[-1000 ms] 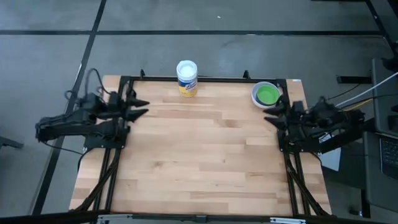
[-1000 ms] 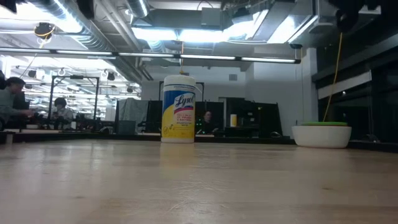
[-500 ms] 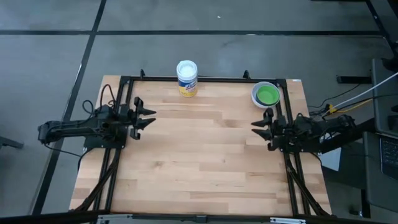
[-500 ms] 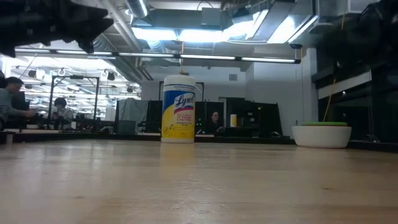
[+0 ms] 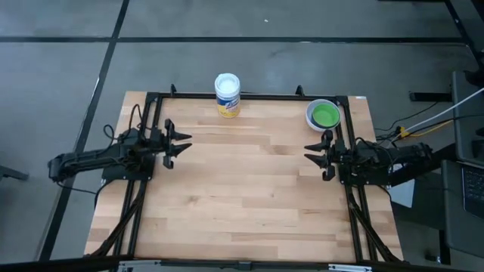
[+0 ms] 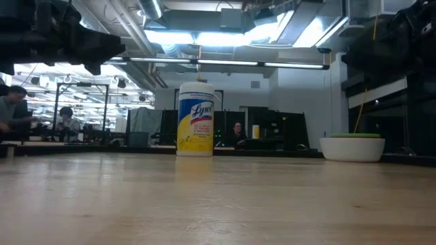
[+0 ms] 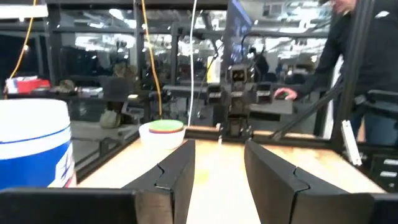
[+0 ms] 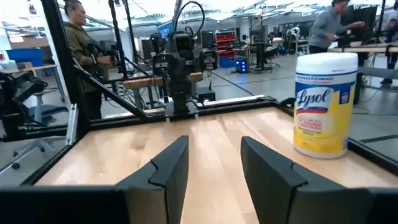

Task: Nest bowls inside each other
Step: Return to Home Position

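At opposite table (image 5: 249,196) edges, left gripper (image 5: 181,143) and right gripper (image 5: 311,153), jaws apart; nested bowls (image 5: 324,115) in the right-hand corner.

Wooden table (image 5: 242,189), with a wipes canister (image 5: 227,94) and nested bowls (image 5: 324,115) at its far edge.

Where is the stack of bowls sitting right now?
In the high view, the stack of bowls sits at the far right corner of the table, right of the canister.
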Tool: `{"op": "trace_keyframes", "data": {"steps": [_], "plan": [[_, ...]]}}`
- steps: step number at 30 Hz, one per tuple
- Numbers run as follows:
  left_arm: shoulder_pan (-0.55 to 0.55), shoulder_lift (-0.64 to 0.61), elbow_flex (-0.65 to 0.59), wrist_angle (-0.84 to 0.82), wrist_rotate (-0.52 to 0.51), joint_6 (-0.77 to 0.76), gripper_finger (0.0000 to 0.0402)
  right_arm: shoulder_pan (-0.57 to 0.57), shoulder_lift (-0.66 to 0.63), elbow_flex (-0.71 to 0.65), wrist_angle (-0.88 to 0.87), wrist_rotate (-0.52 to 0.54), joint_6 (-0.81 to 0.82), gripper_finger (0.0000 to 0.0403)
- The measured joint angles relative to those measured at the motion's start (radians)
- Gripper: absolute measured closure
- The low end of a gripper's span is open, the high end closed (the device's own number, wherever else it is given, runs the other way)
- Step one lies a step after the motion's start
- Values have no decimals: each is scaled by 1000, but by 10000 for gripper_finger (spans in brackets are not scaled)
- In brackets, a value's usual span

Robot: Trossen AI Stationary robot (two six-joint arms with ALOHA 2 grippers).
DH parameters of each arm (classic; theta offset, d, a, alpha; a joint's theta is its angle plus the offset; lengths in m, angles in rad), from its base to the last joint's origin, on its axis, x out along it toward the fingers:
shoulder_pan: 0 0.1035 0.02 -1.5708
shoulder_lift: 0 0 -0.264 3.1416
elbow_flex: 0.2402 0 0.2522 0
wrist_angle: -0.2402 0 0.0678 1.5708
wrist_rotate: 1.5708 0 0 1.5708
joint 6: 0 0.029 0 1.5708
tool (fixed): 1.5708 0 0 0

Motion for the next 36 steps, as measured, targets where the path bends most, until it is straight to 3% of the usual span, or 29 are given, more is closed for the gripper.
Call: {"op": "trace_keyframes", "data": {"steps": [9, 16, 20, 24, 27, 31, 36], "plan": [[195, 0, 0, 10, 235, -8, 267, -85, -2, 0, -30, -203, 27, 281], [338, 0, 0, 20, 373, -39, 267, -165, -3, 0, -34, -219, -25, 307], [361, 0, 0, 28, 337, -79, 267, -193, -3, 0, -27, -172, 13, 318], [361, 0, 0, -12, 200, -90, 267, -207, 1, 0, -23, -155, 23, 324], [361, 1, 0, -118, 133, -196, 267, -210, 12, 0, -23, -152, 35, 326], [360, 2, 0, -243, 152, -396, 267, -209, 16, 0, -22, -174, 72, 321], [335, 17, 0, -232, 279, -616, 267, -209, 16, 0, -23, -174, 69, 309]]}}
